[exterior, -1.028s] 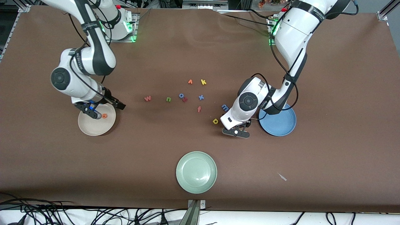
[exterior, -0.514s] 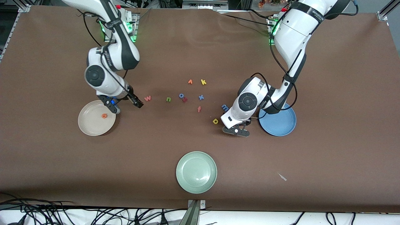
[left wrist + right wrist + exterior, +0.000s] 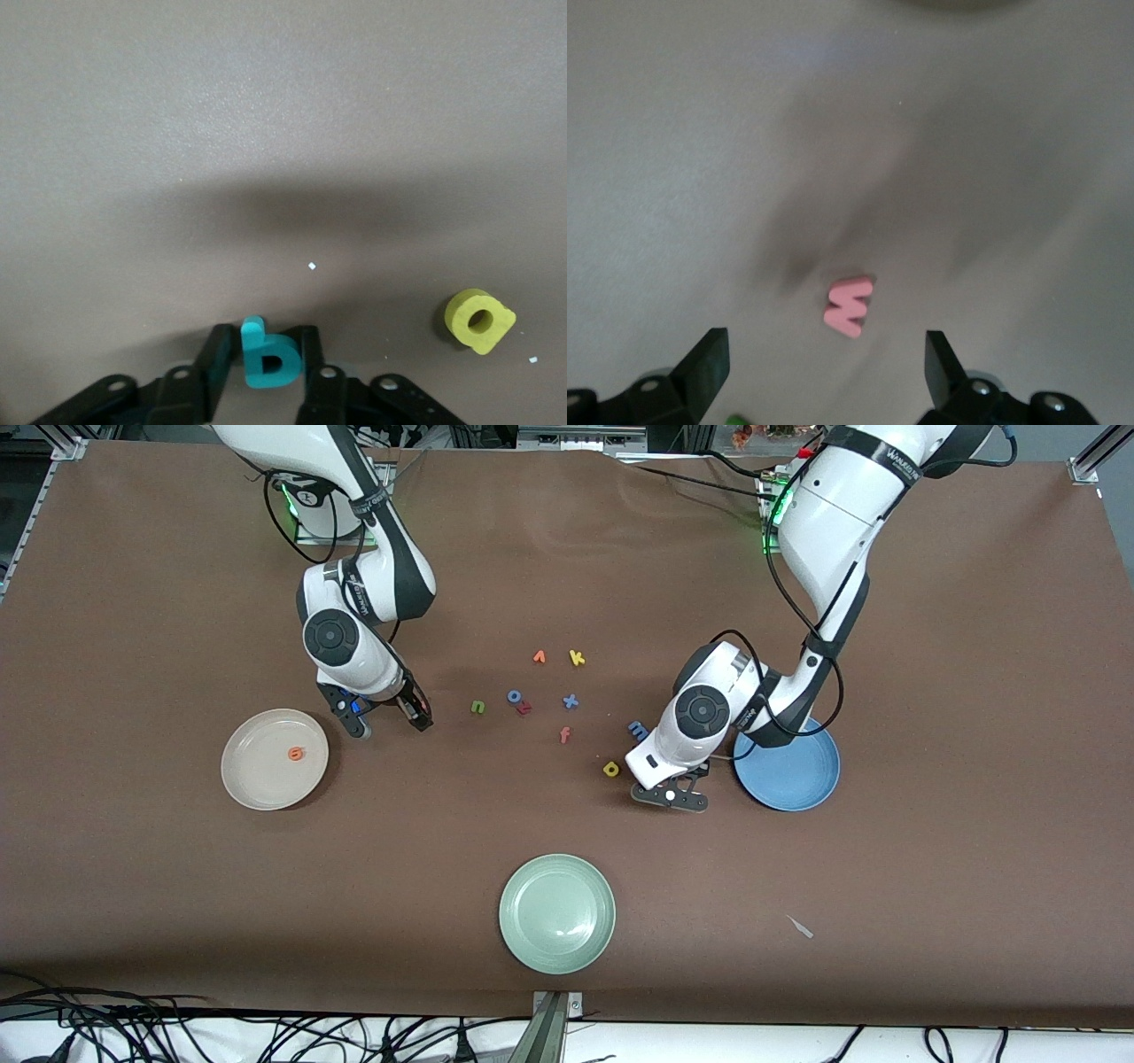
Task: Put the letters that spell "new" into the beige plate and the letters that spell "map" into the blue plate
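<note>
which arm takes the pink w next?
Right. The right gripper is open over the pink w, with the beige plate beside it. The left gripper is closing on the teal p near the blue plate.

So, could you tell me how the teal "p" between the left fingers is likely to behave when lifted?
The teal "p" looks like thick foam, so probably very light and slightly squashy. The left gripper pinches it across its width, so it may twist or slip if squeezed unevenly. Its flat faces suggest it won't roll once dropped.
</note>
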Controlling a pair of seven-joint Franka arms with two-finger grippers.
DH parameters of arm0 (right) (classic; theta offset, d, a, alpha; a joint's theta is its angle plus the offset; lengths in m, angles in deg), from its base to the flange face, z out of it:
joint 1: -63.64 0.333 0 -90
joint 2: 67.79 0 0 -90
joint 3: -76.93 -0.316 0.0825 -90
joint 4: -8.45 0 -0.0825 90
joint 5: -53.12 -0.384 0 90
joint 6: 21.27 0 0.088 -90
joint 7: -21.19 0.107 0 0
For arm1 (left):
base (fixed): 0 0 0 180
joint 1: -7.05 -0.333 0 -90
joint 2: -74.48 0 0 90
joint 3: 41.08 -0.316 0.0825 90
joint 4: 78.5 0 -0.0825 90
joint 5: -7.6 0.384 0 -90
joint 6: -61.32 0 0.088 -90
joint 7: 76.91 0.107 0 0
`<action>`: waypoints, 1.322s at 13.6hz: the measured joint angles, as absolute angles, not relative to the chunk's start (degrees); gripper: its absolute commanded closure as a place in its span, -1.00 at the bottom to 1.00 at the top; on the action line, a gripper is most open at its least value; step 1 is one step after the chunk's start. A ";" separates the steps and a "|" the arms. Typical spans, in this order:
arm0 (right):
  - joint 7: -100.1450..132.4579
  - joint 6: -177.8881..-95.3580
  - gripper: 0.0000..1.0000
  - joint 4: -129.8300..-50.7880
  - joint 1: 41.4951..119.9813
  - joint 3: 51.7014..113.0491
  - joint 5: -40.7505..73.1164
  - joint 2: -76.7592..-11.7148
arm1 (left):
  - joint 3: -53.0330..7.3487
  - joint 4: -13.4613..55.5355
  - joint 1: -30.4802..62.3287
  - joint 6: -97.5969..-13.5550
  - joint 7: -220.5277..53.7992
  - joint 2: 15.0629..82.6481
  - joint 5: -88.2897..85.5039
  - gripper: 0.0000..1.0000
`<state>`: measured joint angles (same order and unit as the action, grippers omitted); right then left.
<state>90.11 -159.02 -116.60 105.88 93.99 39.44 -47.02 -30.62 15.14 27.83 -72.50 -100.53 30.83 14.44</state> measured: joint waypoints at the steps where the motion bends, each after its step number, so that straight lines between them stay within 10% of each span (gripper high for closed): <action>1: 90.11 -160.78 -0.77 -117.70 105.87 94.01 39.44 -47.00 | -30.60 15.15 27.92 -72.35 -100.60 30.89 14.44 0.97; 18: 90.32 -168.42 -0.03 -119.90 105.99 91.15 39.43 -43.27 | -31.78 14.18 13.92 -55.20 -74.88 38.99 14.49 0.92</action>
